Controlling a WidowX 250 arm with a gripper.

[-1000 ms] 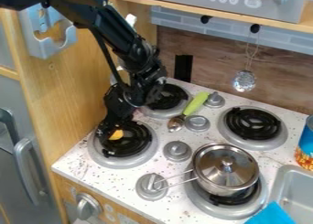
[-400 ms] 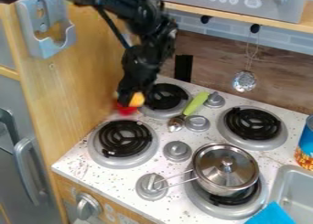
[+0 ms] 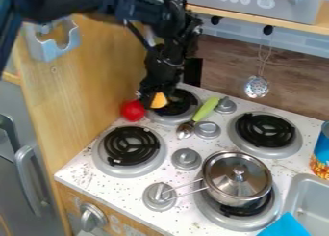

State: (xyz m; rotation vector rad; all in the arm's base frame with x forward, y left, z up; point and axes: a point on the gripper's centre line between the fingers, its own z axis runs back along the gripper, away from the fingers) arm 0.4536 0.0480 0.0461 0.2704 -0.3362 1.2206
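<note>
Jaws closed on a small orange piece, my black gripper hung at the left edge of the far-left burner, as the camera saw it. The gap between them was no wider than that piece. Just beside it, by the wooden side panel, was a round red thing. A spoon with a green handle lay to the right of that burner, near two grey knobs. Closer to the camera, the near-left burner had nothing on it, while a lidded metal pot sat on the near-right one.
</note>
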